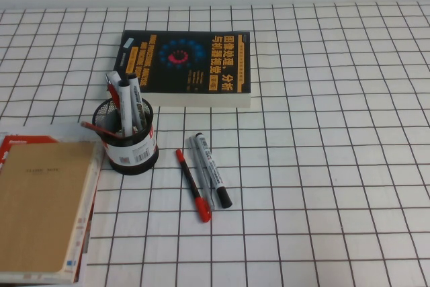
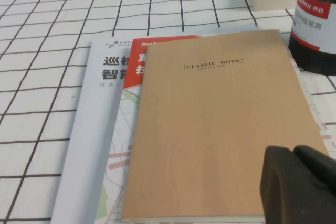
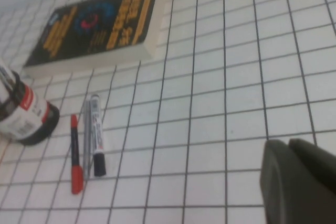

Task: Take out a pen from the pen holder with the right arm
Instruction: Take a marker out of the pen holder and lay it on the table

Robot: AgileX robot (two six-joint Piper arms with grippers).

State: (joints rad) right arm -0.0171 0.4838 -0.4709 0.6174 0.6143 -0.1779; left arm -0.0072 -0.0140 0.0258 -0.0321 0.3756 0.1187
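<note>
A black mesh pen holder [image 1: 131, 144] with a red-and-white label stands left of centre, with several pens and markers [image 1: 127, 102] upright in it. Just to its right a red pen [image 1: 193, 186], a thin grey pen [image 1: 199, 176] and a black-capped grey marker [image 1: 213, 169] lie side by side on the grid cloth. Neither arm shows in the high view. My right gripper [image 3: 287, 142] hangs shut and empty over bare cloth, well off to the right of the holder [image 3: 26, 116] and the lying pens [image 3: 76, 153]. My left gripper [image 2: 291, 153] is shut and empty above the brown notebook [image 2: 220, 124].
A black-covered book [image 1: 188, 65] lies behind the holder. The brown notebook [image 1: 44, 206] sits on a stack of booklets at the front left corner, close against the holder. White grid cloth [image 1: 336, 166] covers the table.
</note>
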